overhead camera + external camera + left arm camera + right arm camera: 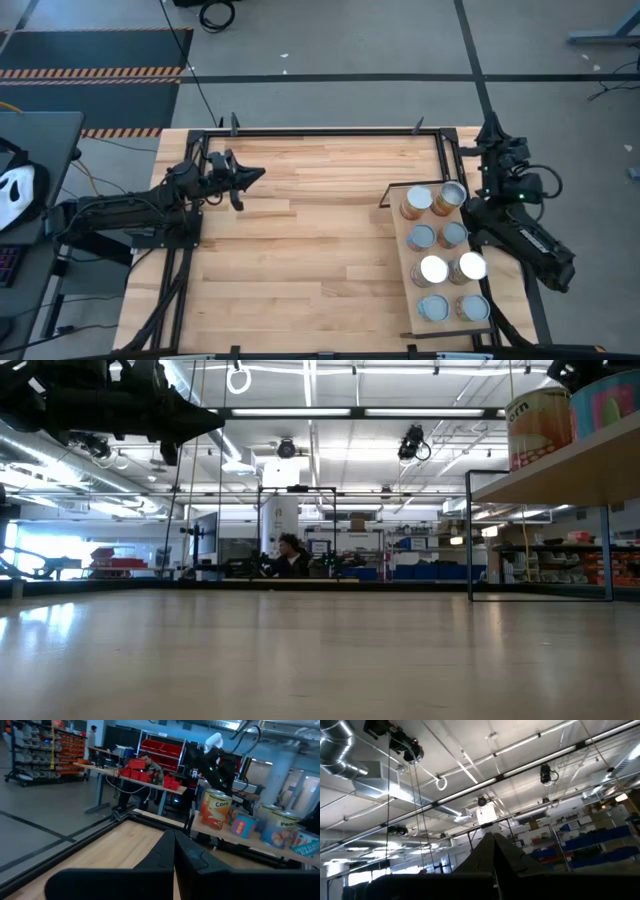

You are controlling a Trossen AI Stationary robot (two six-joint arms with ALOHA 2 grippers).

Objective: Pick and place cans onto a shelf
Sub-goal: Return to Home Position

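Note:
Eight cans stand upright on their bases in two rows on the pale wooden shelf (404,252) at the table's right, from an orange-sided can (416,203) at the far end to a silver-topped can (433,307) at the near end. In the low view the shelf (560,475) is raised above the tabletop with cans (540,425) on it. My left gripper (256,177) is shut and empty, held above the table's left part and pointing right; the left wrist view shows its closed tips (174,842) and the cans (216,809) beyond. My right gripper (492,128) is shut and empty beside the shelf's far right corner, tipped upward toward the ceiling (493,837).
A black metal frame (330,131) runs along the table's far edge and sides. The slatted wooden tabletop (300,250) lies between my left gripper and the shelf. A person (290,555) sits in the room far behind the table.

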